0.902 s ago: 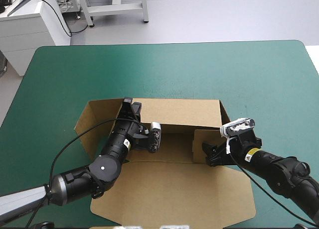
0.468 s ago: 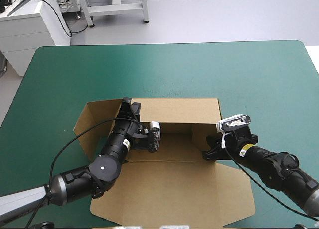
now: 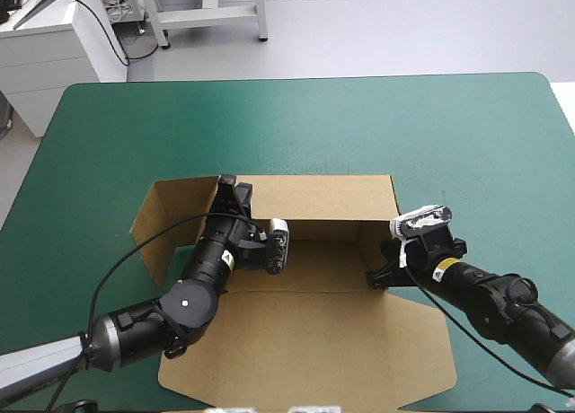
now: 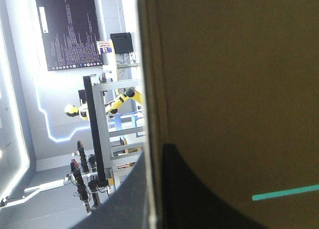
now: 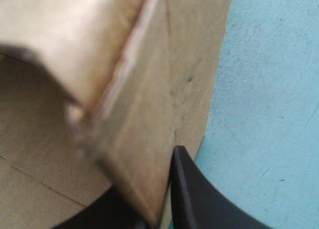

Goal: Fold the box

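On the teal-green surface (image 3: 296, 126), close to the front edge, sits the brown box (image 3: 310, 337), half built. Its back wall stands up, its left flap leans outward, and its big lid lies flat toward the front. The left claw (image 3: 235, 190) is pinching the top of the wall at the back left corner. The right claw (image 3: 375, 276) pinches the right side wall, one black finger on each side.

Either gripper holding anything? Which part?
Both hold the box. The left gripper pinches the back wall's left end, board between its fingers. The right gripper pinches the raised right-side wall at its near end.
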{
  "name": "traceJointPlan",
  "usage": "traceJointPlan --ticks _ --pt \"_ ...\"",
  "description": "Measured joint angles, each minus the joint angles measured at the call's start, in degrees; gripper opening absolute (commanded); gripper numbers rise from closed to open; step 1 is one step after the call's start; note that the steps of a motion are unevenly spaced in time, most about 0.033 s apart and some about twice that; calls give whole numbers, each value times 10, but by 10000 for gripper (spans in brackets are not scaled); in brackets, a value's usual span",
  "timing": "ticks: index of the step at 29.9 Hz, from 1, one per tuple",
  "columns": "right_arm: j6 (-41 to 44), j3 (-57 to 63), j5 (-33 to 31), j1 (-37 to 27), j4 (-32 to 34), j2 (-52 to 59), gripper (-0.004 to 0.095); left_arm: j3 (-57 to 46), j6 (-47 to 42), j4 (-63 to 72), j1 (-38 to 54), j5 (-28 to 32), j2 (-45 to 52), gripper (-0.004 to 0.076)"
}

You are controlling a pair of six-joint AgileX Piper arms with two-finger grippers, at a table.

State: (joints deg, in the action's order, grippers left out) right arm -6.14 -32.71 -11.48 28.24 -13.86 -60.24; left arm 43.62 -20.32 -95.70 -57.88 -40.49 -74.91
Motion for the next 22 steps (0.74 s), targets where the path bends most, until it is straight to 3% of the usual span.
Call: traceJointPlan --ticks 2,6,8,15,22 --pt "0 0 1 0 0 0 -6 0 0 -1 0 2 0 173" --pt "0 0 4 0 -1 -1 -5 0 -7 -2 -1 16 0 468" --pt "0 0 4 0 -1 -2 -5 0 -18 -2 -1 21 0 564" --pt "0 -13 2 0 6 -12 -5 0 -25 -4 -5 11 0 581" --pt "-1 -88 -9 -28 25 -80 -5 0 -25 -3 -62 -88 0 581"
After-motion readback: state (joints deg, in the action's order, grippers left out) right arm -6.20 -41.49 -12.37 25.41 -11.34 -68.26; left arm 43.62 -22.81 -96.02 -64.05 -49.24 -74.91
